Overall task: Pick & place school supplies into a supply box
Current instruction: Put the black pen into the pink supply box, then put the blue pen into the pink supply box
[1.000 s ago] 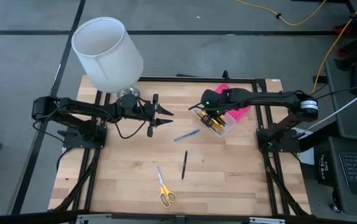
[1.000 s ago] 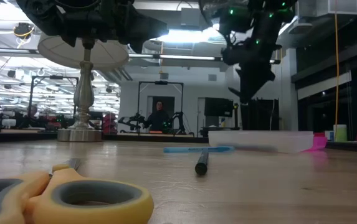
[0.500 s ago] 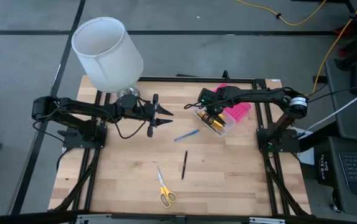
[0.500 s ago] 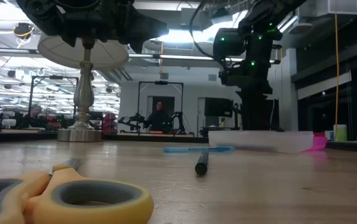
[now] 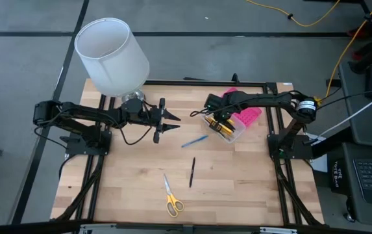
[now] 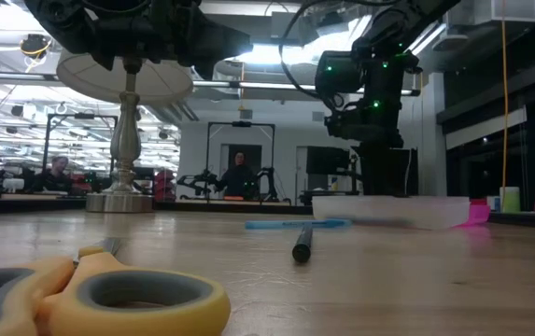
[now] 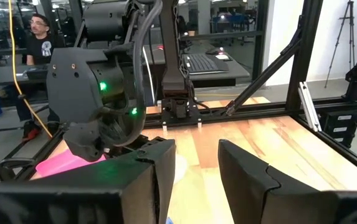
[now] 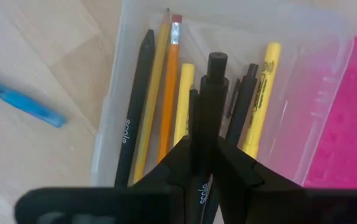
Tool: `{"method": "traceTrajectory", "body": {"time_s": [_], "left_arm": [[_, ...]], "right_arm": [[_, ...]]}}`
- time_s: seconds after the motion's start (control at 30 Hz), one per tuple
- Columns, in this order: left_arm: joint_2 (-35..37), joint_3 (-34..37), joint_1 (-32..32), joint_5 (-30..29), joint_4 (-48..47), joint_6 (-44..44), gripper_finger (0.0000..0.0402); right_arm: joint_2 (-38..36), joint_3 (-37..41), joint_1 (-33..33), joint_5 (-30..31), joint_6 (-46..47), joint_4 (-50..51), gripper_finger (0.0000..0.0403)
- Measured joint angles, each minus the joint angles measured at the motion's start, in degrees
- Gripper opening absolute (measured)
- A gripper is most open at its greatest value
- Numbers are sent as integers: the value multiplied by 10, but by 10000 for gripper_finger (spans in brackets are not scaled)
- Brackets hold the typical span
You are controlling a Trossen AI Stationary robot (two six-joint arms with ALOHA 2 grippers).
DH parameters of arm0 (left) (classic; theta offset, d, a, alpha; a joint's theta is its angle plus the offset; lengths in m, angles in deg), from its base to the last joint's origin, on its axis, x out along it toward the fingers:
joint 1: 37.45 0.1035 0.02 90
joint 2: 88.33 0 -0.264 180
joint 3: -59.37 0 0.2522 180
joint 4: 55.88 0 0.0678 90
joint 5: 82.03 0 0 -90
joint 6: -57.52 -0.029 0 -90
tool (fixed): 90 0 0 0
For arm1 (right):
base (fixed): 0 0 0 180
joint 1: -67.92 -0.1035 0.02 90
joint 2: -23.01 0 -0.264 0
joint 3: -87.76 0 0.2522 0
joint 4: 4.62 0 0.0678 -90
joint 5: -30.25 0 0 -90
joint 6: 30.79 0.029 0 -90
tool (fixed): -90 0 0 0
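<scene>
Your right end effector is hanging just over the supply box, its fingers pressing against a black pen that is standing between them and pointing into the clear base. Under that pen, several school supplies are already lying side by side in the box: a black pencil, an orange pencil, yellow pens and another dark pen. The pink lid is lying open on the far side of the base, toward the right edge of the tabletop.

Just beside the box on the wood, a blue pen is resting at a slant. Nearer the front edge, a second black pen is lying by itself, and the yellow-handled scissors are sitting a little to its left, closer to the front.

Your left end effector is waiting above the tabletop, well apart from the box, with its fingers spread and nothing between them. Behind that arm, a lamp with a white shade is standing at the back left corner. In the room beyond the tabletop, a person is sitting at a distant bench.
</scene>
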Motion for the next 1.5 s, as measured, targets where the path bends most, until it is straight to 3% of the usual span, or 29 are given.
{"method": "traceTrajectory", "body": {"time_s": [0.23,1.1,1.5], "left_arm": [[0,0,0,0,0,0,116],[0,0,0,0,-2,0,116],[9,0,17,1,-26,-43,113]], "right_arm": [[0,0,0,0,-1,0,73],[-1,0,-4,-2,25,14,76],[-78,0,-117,-9,128,-24,7]]}}
